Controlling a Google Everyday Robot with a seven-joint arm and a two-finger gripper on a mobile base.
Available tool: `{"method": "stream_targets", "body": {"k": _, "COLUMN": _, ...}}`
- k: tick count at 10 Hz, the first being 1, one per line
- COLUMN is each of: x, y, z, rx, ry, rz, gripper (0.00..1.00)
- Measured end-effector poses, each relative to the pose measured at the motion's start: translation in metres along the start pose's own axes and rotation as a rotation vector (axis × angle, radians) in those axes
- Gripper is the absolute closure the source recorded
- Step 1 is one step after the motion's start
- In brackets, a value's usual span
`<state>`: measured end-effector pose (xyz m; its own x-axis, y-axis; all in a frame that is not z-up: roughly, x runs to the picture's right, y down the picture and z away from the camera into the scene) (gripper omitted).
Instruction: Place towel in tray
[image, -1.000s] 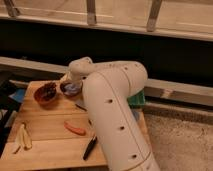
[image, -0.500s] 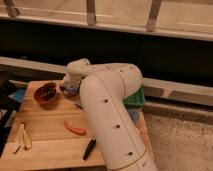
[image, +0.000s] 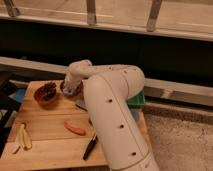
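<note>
Firstly, table (image: 50, 155): wooden; we saw it set before a dark wall (image: 100, 47) under railings (image: 91, 11).
Arm (image: 112, 115): white, bent back toward the table's far edge.
Gripper (image: 72, 89): low, in the bowl (image: 46, 93); we could not tell its grip.
Tray (image: 139, 100): green, peeking out behind the arm.
Towel: we could not make it out.
</note>
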<state>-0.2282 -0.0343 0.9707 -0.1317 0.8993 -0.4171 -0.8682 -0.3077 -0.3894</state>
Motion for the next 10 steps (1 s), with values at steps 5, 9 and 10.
{"method": "stream_targets", "body": {"k": 5, "x": -0.01, "y": 0.013, "z": -0.028, "rx": -0.098, "ry": -0.047, "rz": 0.032, "gripper": 1.0}}
{"method": "stream_targets", "body": {"k": 9, "x": -0.036, "y": 0.013, "z": -0.065, "rx": -0.2, "ry": -0.121, "rz": 0.068, "gripper": 1.0}}
{"method": "stream_targets", "body": {"k": 10, "x": -0.046, "y": 0.01, "z": -0.079, "rx": -0.207, "ry": -0.143, "rz": 0.074, "gripper": 1.0}}
